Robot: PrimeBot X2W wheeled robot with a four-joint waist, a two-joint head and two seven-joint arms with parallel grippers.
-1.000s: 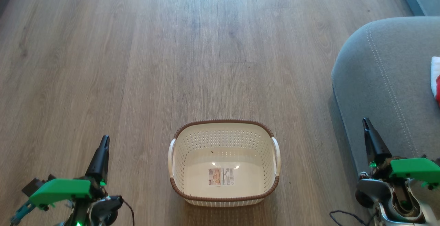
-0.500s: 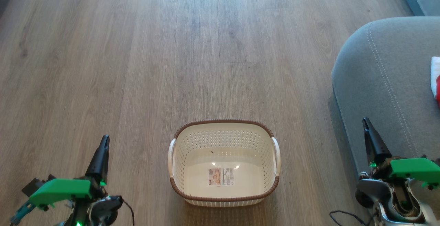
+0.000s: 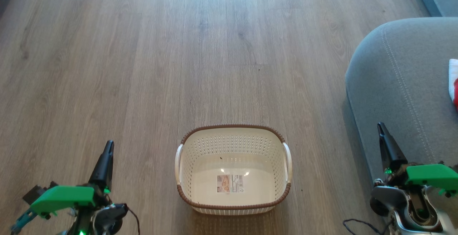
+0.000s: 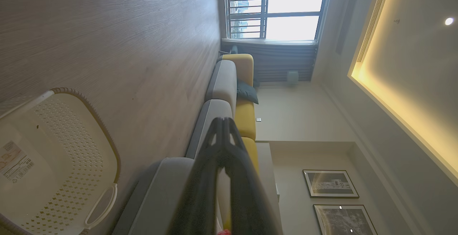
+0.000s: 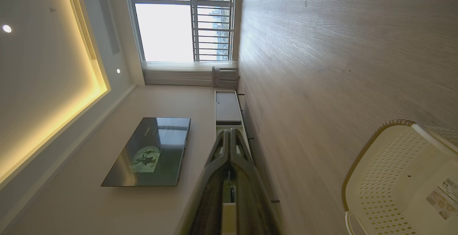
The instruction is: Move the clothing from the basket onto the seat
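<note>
Basket [image 3: 232, 143] mouth-up, long axis left-right in head view (left pincer [image 3: 110, 143], right pincer [image 3: 379, 125] both closed, empty)

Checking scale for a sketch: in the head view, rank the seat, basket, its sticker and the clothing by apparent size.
1. seat, largest though cropped
2. basket
3. sticker and clothing: visible patches look alike; the clothing is cut off at the edge, so unranked

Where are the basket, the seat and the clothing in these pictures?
basket [image 3: 232, 143]: head view, on its perforated far wall.
seat [image 3: 390, 70]: head view, on the grey cushion top.
clothing [image 3: 453, 79]: head view, on the white panel at the right edge.
</note>
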